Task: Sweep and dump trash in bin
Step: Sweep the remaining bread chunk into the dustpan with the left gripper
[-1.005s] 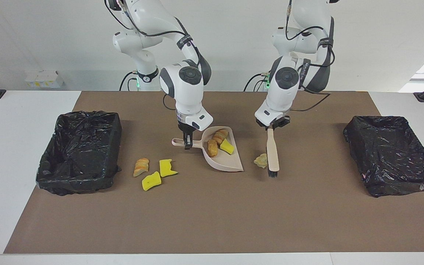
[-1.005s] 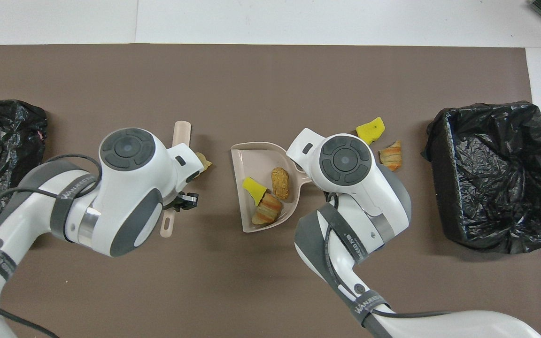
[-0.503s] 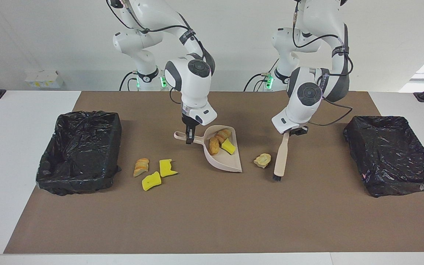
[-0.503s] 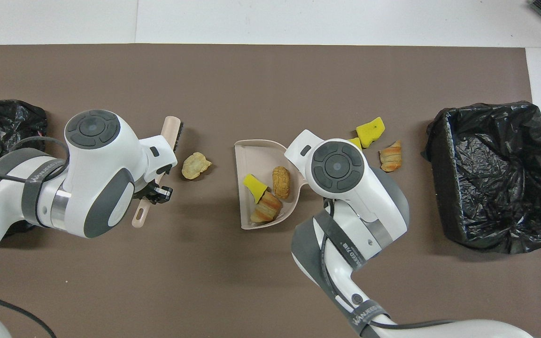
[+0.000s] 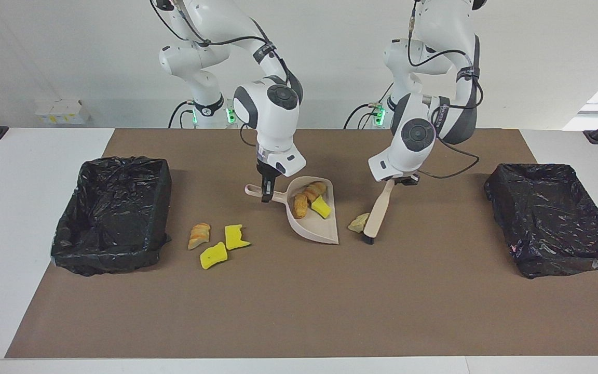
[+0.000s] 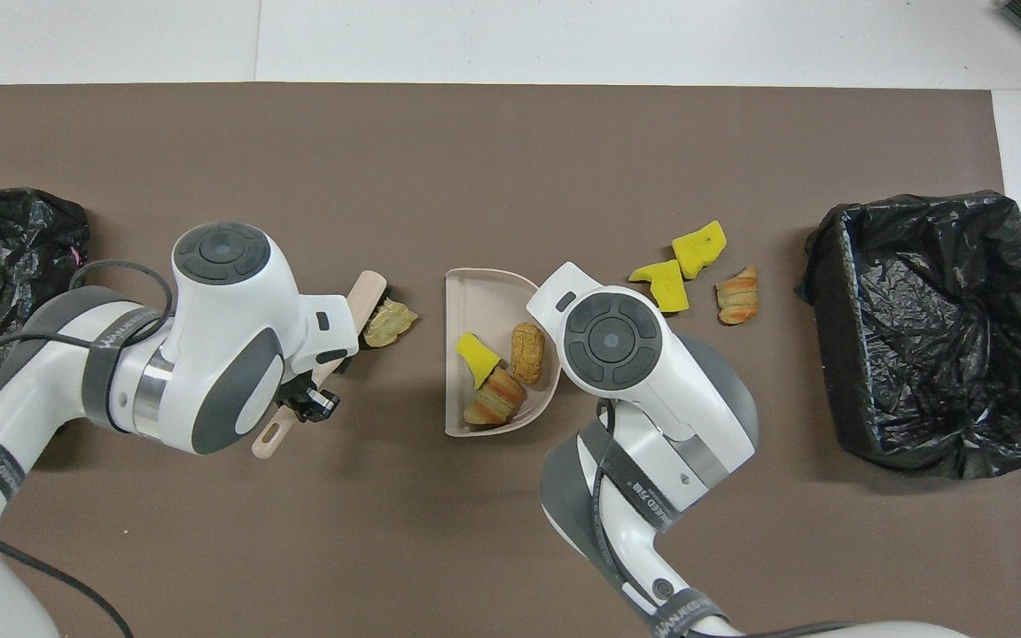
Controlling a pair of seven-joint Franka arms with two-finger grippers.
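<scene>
Just beside L fingers' (image 5: 401, 180) brush (image 5: 377, 214): tan scrap (image 5: 358, 223).

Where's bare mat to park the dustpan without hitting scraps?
Crowded mid-table: dustpan, brush against a tan scrap, three loose scraps beside the right-arm bin. Bare mat lies between the brush and the left-arm bin, and everywhere farther from the robots than the scraps.
</scene>
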